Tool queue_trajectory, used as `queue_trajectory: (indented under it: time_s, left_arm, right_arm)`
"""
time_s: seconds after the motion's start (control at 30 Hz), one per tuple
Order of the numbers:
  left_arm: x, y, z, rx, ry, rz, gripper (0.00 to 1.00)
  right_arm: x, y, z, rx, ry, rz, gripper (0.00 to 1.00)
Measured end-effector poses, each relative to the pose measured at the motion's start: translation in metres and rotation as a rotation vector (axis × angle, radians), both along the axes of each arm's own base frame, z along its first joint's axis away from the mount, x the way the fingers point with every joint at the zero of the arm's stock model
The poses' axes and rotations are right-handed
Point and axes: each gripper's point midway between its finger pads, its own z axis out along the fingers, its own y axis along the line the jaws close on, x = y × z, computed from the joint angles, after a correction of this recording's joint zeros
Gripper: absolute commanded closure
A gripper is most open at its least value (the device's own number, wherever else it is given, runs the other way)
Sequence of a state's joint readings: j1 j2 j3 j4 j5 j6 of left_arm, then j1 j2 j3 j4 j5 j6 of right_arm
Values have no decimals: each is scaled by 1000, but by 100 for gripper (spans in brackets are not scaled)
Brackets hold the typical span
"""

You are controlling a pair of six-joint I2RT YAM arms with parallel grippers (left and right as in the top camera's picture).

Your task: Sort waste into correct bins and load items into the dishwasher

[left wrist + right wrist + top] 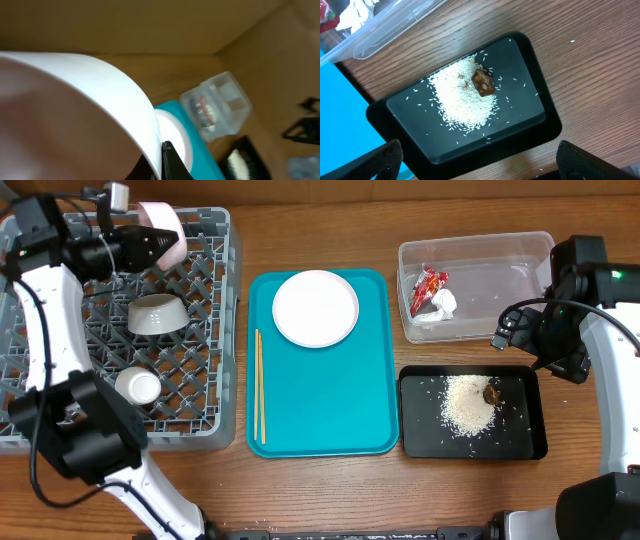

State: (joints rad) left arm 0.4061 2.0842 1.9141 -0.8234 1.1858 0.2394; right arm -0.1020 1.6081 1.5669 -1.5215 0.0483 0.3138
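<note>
My left gripper (150,246) is shut on the rim of a pink bowl (162,222), white inside, and holds it on edge over the back of the grey dish rack (215,330). In the left wrist view the bowl (75,100) fills the left of the frame, with its rim between the fingers (162,162). A grey bowl (155,313) and a small white dish (138,387) sit in the rack. A white plate (315,308) and chopsticks (260,385) lie on the teal tray (330,400). My right gripper (520,330) is open and empty above the black tray (530,75).
The clear tub (500,260) holds the red wrapper (428,288) and white tissue (444,302). The black tray (520,430) holds rice (462,97) and the brown scrap (483,82). Bare wood lies right of the black tray.
</note>
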Motion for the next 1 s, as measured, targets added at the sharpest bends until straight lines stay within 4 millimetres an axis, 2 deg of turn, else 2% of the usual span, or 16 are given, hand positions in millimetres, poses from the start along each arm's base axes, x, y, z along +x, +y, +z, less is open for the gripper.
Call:
queue_trajectory:
  time_s: [0.13, 0.3, 0.47, 0.53, 0.6, 0.63, 0.73, 0.77, 0.83, 0.97, 1.0]
  left_arm:
    - [5, 4, -15, -146, -29, -72, 96]
    - [11, 8, -38, -248, -29, -112, 96]
    - [13, 17, -57, -330, 9, -115, 96]
    - [12, 25, -65, -368, 28, -105, 92]
    - [10, 33, -66, -389, 35, -95, 81]
    - [10, 38, -67, -394, 44, -83, 68]
    - [6, 56, -70, -402, 70, -35, 40]
    - [4, 63, -71, -406, 78, -16, 34]
    - [-3, 81, -75, -427, 127, 38, 30]
    - [-16, 110, -86, -445, 212, 137, 0]
    - [-21, 117, -88, -459, 238, 162, 0]
  right_arm:
    - [0, 0, 0, 0, 0, 0, 0]
    - [0, 0, 0, 0, 1, 1, 0]
    - [-1, 0, 0, 0, 3, 0, 0]
    - [-1, 0, 0, 1, 6, 1, 0]
    - [-1, 0, 0, 1, 6, 1, 0]
    - [-1, 0, 0, 1, 5, 0, 0]
    - [-1, 0, 0, 1, 6, 0, 0]
    - [-1, 0, 0, 1, 6, 0, 0]
    - [-2, 0, 0, 0, 7, 1, 0]
    - [-2, 0, 0, 1, 9, 1, 0]
    - [-2, 0, 0, 1, 9, 1, 0]
